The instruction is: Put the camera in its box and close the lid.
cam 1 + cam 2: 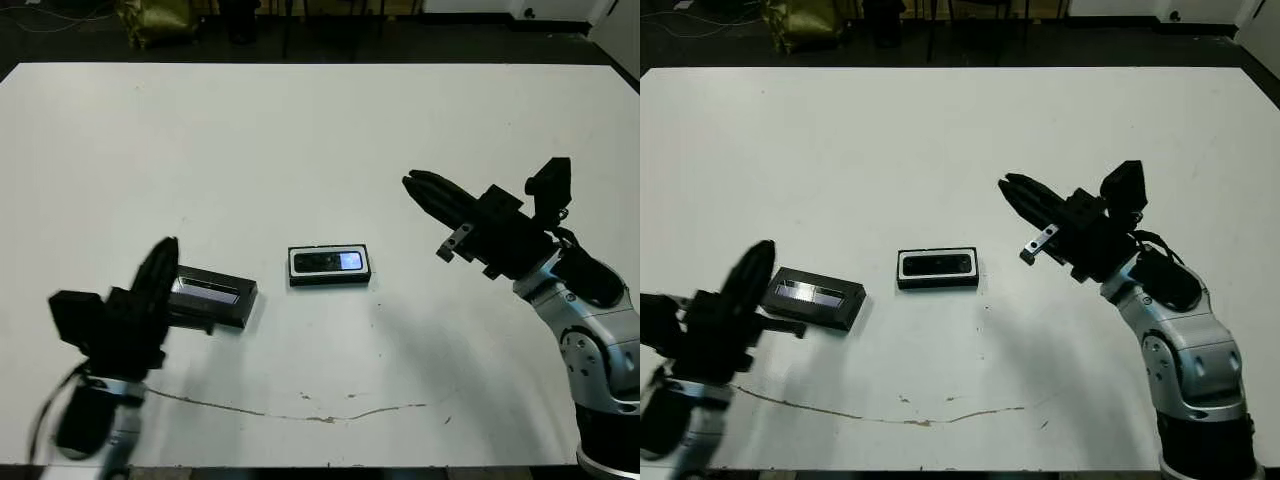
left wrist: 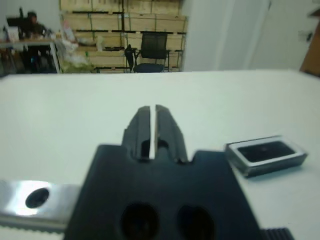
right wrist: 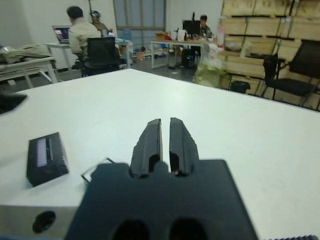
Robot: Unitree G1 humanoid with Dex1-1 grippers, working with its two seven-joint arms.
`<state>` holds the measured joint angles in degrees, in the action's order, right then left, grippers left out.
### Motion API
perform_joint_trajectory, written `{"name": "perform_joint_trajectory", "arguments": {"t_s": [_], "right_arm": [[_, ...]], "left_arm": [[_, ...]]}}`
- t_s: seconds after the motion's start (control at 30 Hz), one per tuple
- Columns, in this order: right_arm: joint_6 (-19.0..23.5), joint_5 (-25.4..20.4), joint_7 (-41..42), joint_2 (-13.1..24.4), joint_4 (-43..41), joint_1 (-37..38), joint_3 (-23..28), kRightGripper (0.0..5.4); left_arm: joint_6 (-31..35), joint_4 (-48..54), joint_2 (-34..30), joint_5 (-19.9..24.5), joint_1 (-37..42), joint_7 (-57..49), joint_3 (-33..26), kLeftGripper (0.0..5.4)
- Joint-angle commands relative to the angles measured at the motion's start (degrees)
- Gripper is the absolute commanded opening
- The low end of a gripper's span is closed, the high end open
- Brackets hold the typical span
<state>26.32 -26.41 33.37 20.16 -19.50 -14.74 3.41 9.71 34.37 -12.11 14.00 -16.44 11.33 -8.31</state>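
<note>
White table [image 1: 300, 130], lid [image 1: 210, 297] (beside box [image 1: 329, 265])

Around the box [image 1: 330, 265]: bare table on every side; I can reach it freely.
Left of the box: the lid [image 1: 210, 297], near my left gripper [image 1: 158, 275].

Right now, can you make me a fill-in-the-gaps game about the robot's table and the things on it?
1. The camera lies inside the ____.
2. The lid lies on the table near the robot's ____ gripper.
3. The fingers of both the left gripper and the right gripper are ____.
4. The box has no ____ on it yet.

Missing words: box; left; shut; lid
</note>
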Motion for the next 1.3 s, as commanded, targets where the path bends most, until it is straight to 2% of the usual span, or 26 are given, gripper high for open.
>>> {"name": "perform_joint_trajectory", "arguments": {"t_s": [0.03, 0.13, 0.3, 0.4, 0.5, 0.6, 0.7, 0.83, 1.0, 1.17, 1.3], "right_arm": [[1.05, 0.09, -0.54, 0.72, 3.08, 2.31, 0.75, 0.02], [0.22, -0.12, -0.24, 0.26, 4.74, 3.38, 0.84, 0.02], [-1.01, 0.53, -0.40, 0.13, 5.63, 4.61, 0.76, 0.02], [-1.94, 1.10, -0.15, 0.45, 5.87, 4.98, 0.70, 0.02], [-2.28, 1.18, -0.03, 0.66, 6.54, 4.87, 0.94, 0.02], [-2.99, 1.32, 0.39, 1.04, 7.11, 4.82, 1.05, 0.00], [-3.34, 1.49, 0.49, 1.42, 7.43, 4.82, 1.13, 0.00], [-2.47, 0.86, 0.47, 1.73, 7.98, 4.61, 1.65, 0.00], [-0.33, 0.51, -1.11, 2.07, 7.00, 4.52, 2.11, 0.00], [-0.51, 0.17, -1.01, 2.10, 7.72, 4.28, 2.67, 0.00], [-0.78, -0.03, -1.16, 1.62, 8.19, 4.22, 2.95, 0.00]], "left_arm": [[4.49, -0.73, -9.99, 5.52, 2.55, 8.67, -6.03, 0.00], [6.75, -3.90, -19.27, 11.47, 5.55, 18.85, -10.71, 0.00], [6.00, -15.39, -33.02, 15.93, 13.35, 37.44, -12.93, 0.00], [4.22, -21.80, -37.24, 15.84, 18.56, 45.21, -11.14, 0.00], [6.00, -27.06, -40.15, 15.94, 24.26, 51.21, -7.74, 0.00], [5.48, -27.74, -43.12, 12.29, 27.87, 53.33, -4.28, 0.22], [-0.82, -31.42, -43.31, 10.39, 32.41, 60.07, -0.57, 0.83], [-6.64, -37.13, -41.63, 10.04, 37.54, 67.99, 3.21, 1.79], [-7.92, -39.59, -41.28, 9.78, 40.56, 72.32, 6.00, 2.99], [-10.97, -42.31, -39.03, 10.30, 41.13, 75.32, 7.32, 4.23], [-12.38, -43.68, -38.61, 9.06, 41.32, 77.14, 8.79, 5.16]]}}
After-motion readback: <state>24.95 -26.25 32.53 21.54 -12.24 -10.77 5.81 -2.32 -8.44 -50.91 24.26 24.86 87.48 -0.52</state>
